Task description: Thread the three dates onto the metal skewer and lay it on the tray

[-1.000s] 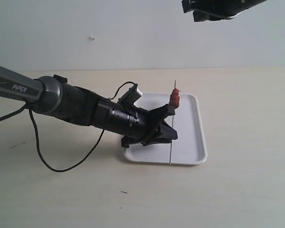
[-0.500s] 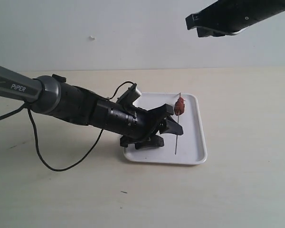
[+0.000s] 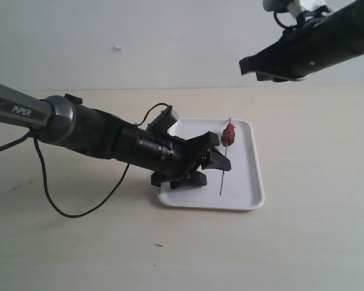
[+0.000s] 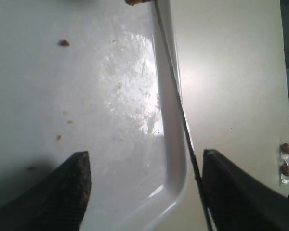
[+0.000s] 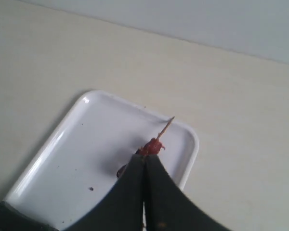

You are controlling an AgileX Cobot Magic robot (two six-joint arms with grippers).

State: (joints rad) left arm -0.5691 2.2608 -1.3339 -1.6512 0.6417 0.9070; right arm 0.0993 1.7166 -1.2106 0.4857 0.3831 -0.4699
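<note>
The metal skewer (image 3: 224,167) lies on the white tray (image 3: 246,182) along its right side, with the red-brown dates (image 3: 229,134) bunched near its far end. My left gripper (image 3: 221,153) is low over the tray, open, its fingers either side of the bare rod. In the left wrist view the skewer (image 4: 180,110) runs close beside one finger (image 4: 231,192) above the tray's rim (image 4: 176,159). My right gripper (image 3: 249,65) hangs high above, shut on nothing. In its view the dates (image 5: 153,146) and the skewer tip (image 5: 166,125) show just past the closed fingertips (image 5: 144,161).
The tray (image 5: 77,159) carries small dark crumbs (image 4: 63,43). A black cable (image 3: 79,209) loops from the left arm onto the pale table (image 3: 315,242). A white wall stands behind the table.
The left gripper let go of the skewer, which dropped from a steep tilt to rest on the tray. The right arm swung lower and further into view.
</note>
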